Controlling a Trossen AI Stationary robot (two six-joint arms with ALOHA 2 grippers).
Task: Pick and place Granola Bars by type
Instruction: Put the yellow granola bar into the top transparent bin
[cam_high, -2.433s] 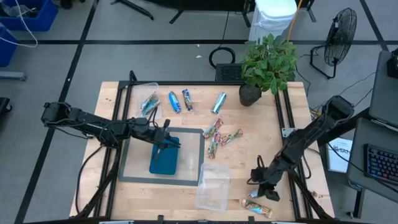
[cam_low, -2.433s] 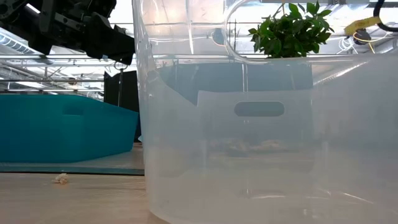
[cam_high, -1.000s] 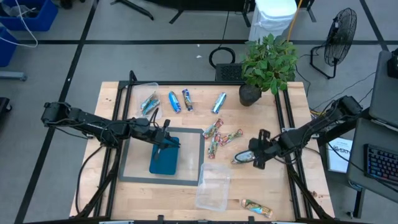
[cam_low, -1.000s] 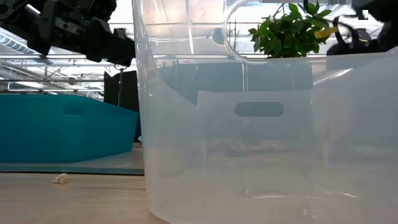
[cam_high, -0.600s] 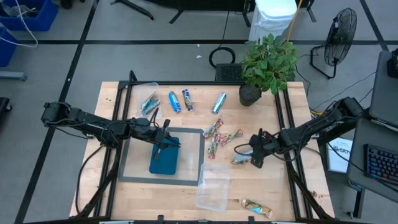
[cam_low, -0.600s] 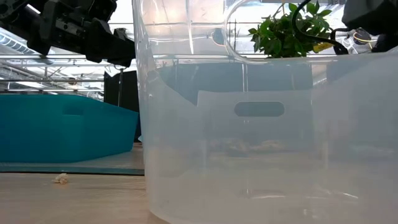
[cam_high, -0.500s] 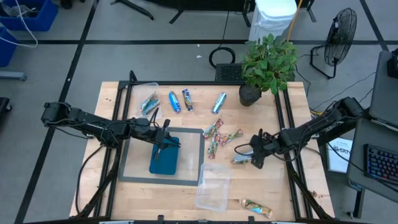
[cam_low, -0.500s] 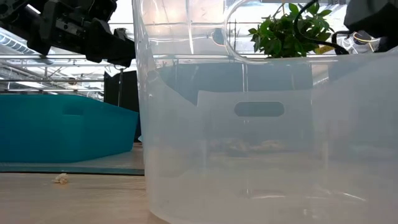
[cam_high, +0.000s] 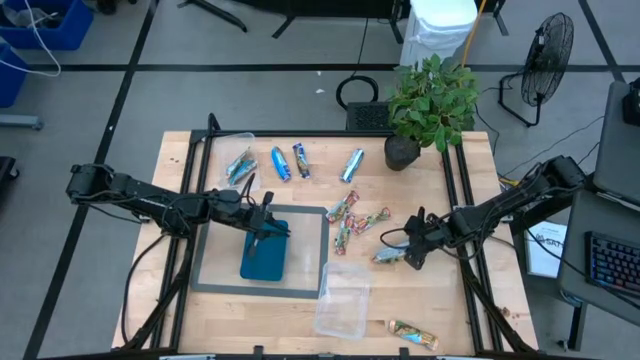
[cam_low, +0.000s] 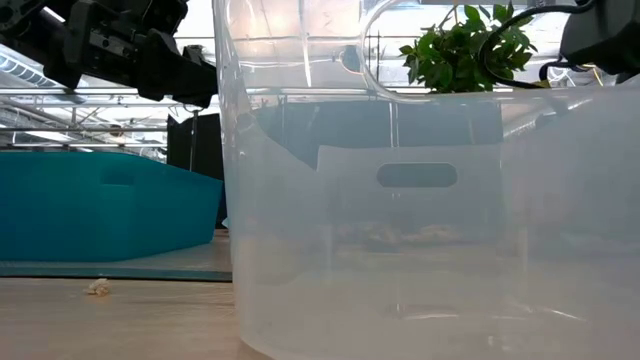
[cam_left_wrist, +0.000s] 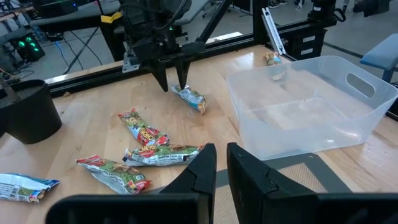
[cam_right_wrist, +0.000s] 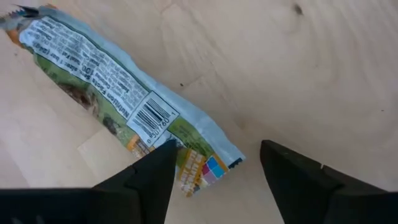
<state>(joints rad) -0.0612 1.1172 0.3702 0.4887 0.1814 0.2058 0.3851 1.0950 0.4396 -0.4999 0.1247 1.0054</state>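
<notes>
One granola bar (cam_right_wrist: 124, 112) lies flat on the worktop (cam_high: 480, 310), near the multicoloured bars (cam_high: 352, 218). The right end effector (cam_right_wrist: 214, 168) stands apart above its end, so closing may pinch only foil and slip. The left end effector (cam_left_wrist: 217, 168), almost together, waits over the teal tray (cam_high: 265, 258).

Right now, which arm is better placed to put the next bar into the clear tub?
Right. The right gripper is open beside a granola bar next to the clear tub. The left gripper hangs over the teal tray.
</notes>
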